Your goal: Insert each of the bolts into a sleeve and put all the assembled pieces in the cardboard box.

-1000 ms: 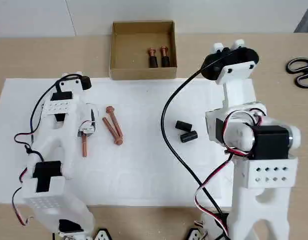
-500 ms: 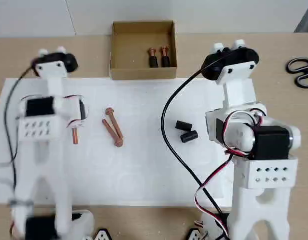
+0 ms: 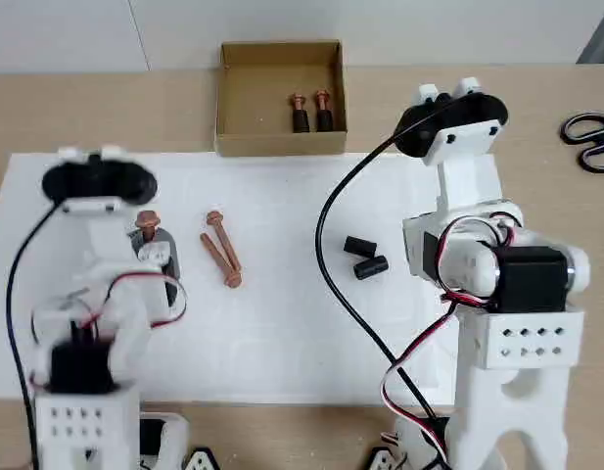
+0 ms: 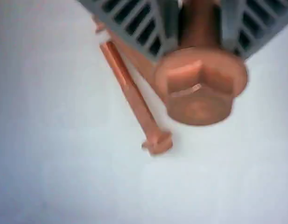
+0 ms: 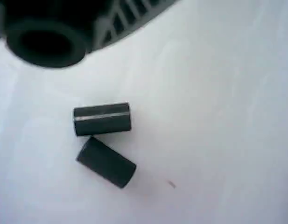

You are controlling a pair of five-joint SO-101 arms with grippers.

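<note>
My left gripper (image 3: 151, 243) (image 4: 200, 44) is shut on a copper bolt (image 3: 148, 219) (image 4: 200, 88), held above the white mat with its head toward the wrist camera. Two more copper bolts (image 3: 223, 247) (image 4: 132, 95) lie side by side on the mat just right of it. Two black sleeves (image 3: 365, 257) (image 5: 102, 119) lie touching at mid-mat. In the right wrist view my right gripper (image 5: 64, 18) holds a third black sleeve (image 5: 45, 43), hollow end showing, above the mat near those two. The cardboard box (image 3: 253, 98) at the back holds two assembled pieces (image 3: 311, 111).
The white mat (image 3: 282, 333) covers most of the wooden table. Black scissors (image 3: 590, 140) lie at the far right edge. A black cable (image 3: 326, 245) from the right arm loops over the mat beside the loose sleeves.
The left arm has lifted its bolt off the mat, swung up and turned it so the head faces upward. The right arm has not moved.
</note>
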